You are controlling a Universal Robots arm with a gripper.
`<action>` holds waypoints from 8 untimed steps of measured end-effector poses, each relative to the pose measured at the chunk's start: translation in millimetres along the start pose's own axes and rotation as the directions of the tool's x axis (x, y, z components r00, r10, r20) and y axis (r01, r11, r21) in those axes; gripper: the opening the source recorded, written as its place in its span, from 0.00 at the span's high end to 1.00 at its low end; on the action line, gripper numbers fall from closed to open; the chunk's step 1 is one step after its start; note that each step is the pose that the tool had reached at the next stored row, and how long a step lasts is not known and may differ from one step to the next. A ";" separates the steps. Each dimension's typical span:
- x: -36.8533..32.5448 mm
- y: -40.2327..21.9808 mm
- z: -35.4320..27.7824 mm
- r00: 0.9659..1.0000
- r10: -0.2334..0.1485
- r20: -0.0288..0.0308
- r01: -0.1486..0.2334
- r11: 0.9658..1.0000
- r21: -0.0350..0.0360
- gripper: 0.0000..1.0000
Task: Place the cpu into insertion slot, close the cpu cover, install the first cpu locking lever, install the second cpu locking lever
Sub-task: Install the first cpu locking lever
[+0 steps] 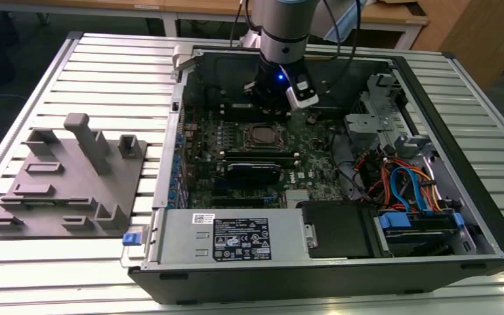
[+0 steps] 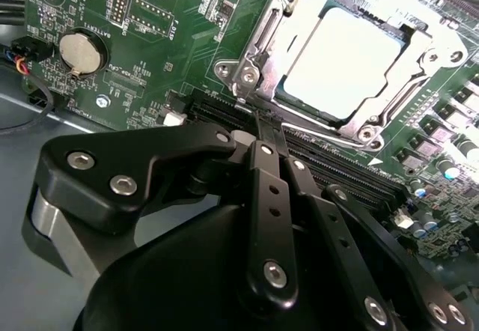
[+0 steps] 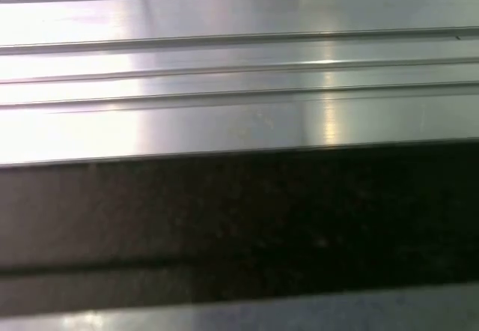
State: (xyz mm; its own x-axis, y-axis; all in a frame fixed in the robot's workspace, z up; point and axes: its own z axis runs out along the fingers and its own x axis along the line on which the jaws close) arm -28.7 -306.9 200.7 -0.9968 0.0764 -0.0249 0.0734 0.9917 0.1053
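Open black desktop computer case (image 1: pixel 340 262) lies on its side across the ribbed aluminium desk (image 1: pixel 103 59), toward the desk's far edge, so the green motherboard (image 2: pixel 150 54) faces up for top-down access. Flat square silver-tan cpu (image 2: pixel 340 65) already sits in the small square silver-rimmed insertion slot (image 2: pixel 251 73) mid-board; in the exterior view the slot (image 1: pixel 259 134) is just in front of the arm. Thin silver metal cpu cover (image 2: pixel 426 46) looks lowered around the chip, frame edges bordering it; whether the locking levers are latched can't be told. Grey Universal Robots arm (image 1: pixel 283 33) comes down near-vertical from the far edge into the case, wrist pointing down and a blue light lit on it. Black linkage-fingered claw (image 2: pixel 271 140) hangs just beside the slot over the long black memory slots (image 2: pixel 329 170), its fingers brought together with nothing between them. Judged: cpu placed, cover stage done or nearly done. Grey moulded fixture tray (image 1: pixel 63 184) rests near the desk's edge at the exterior view's left, well apart from the case.
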 end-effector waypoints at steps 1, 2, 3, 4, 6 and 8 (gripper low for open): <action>0.0 0.0 0.0 1.000 0.000 0.000 0.000 1.000 0.000 0.90; 0.0 0.0 0.0 1.000 0.000 0.000 0.000 1.000 0.000 0.90; 0.0 -0.3 0.3 1.000 0.000 0.000 0.000 1.000 0.002 0.90; -0.1 -0.7 0.8 1.000 0.000 0.000 0.000 1.000 0.004 0.90; -0.1 -0.8 1.3 1.000 0.000 0.000 0.000 1.000 0.007 0.90; -0.1 -0.9 1.4 1.000 0.000 0.000 0.000 1.000 0.009 0.90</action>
State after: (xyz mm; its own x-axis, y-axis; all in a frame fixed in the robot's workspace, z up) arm -28.7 -307.6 199.2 -0.9968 0.0761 -0.0253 0.0734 0.9926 0.0963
